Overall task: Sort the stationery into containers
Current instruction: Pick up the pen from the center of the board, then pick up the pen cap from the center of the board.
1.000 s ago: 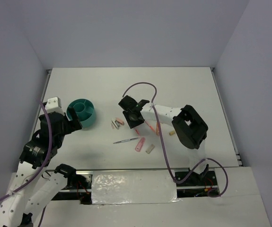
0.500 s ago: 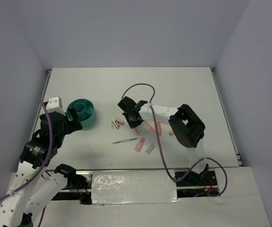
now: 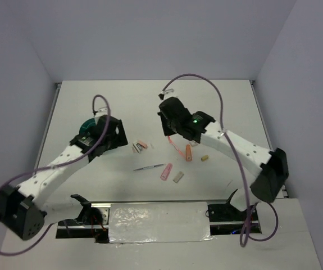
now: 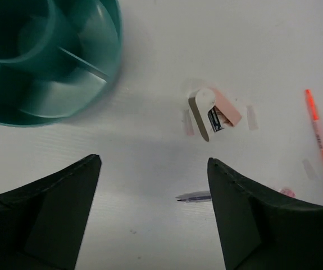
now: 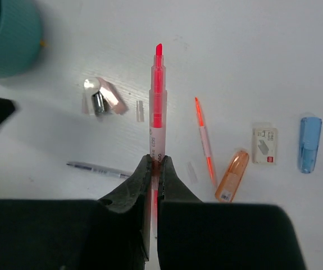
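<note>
My right gripper (image 5: 157,164) is shut on a pink highlighter pen (image 5: 158,107) and holds it above the table; in the top view it (image 3: 170,127) is behind the item cluster. My left gripper (image 4: 154,162) is open and empty, just right of the teal organiser (image 4: 43,62), which the left arm mostly hides in the top view (image 3: 83,127). On the table lie a clip bundle (image 5: 102,97), a thin grey pen (image 5: 96,169), a thin orange pen (image 5: 205,140), an orange piece (image 5: 232,175), a tan eraser (image 5: 264,145) and a blue eraser (image 5: 309,143).
A pink eraser (image 3: 166,171) and a grey eraser (image 3: 178,176) lie nearer the front edge. The clip bundle (image 4: 214,112) is ahead and to the right of my left gripper. Grey walls enclose the white table on three sides.
The left arm has swung out from its folded pose and now reaches past the organiser. The right arm has stretched out, and its gripper has moved up and back from the cluster.
</note>
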You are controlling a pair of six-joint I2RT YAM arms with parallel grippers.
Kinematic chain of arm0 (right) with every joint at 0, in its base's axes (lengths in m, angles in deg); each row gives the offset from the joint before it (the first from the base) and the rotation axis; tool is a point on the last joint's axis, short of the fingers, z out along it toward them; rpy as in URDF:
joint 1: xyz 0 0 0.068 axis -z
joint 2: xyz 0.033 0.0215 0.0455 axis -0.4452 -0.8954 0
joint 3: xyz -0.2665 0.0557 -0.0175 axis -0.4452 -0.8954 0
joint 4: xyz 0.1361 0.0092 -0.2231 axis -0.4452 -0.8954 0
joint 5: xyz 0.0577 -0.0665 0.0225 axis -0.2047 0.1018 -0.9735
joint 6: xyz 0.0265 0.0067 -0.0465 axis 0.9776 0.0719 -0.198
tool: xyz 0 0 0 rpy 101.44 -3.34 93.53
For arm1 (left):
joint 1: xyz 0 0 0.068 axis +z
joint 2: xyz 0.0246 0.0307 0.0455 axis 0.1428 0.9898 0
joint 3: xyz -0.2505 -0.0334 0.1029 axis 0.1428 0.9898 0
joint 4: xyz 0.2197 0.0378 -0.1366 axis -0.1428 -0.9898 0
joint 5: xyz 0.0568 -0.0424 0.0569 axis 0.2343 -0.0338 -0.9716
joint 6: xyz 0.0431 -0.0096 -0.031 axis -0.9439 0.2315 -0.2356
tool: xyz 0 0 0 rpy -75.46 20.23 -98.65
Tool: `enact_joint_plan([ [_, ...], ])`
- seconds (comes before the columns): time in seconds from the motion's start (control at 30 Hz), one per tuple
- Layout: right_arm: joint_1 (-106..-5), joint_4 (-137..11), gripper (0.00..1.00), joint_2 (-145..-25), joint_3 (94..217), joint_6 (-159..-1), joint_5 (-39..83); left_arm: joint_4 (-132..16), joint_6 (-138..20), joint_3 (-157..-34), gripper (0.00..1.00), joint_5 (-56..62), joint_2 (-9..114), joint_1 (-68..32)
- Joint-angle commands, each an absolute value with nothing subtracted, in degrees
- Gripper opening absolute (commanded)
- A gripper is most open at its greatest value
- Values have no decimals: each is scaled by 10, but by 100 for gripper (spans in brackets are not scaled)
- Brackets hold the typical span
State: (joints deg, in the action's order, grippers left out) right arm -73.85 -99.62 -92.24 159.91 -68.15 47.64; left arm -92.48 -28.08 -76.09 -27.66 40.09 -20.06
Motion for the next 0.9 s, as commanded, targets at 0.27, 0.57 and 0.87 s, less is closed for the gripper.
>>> enact_joint_plan([
  [0.27,-738,-986,0,-674,1446,-662,411,-867,-177,-810,59,-330,639,-262],
  [0.57,-739,-973,0,-651,1425,-673,401,-847,-180,-821,56,-323,697,-262],
  [0.87,-738,-960,0,-660,1424,-676,388,-834,-179,-831,55,-320,729,-261],
])
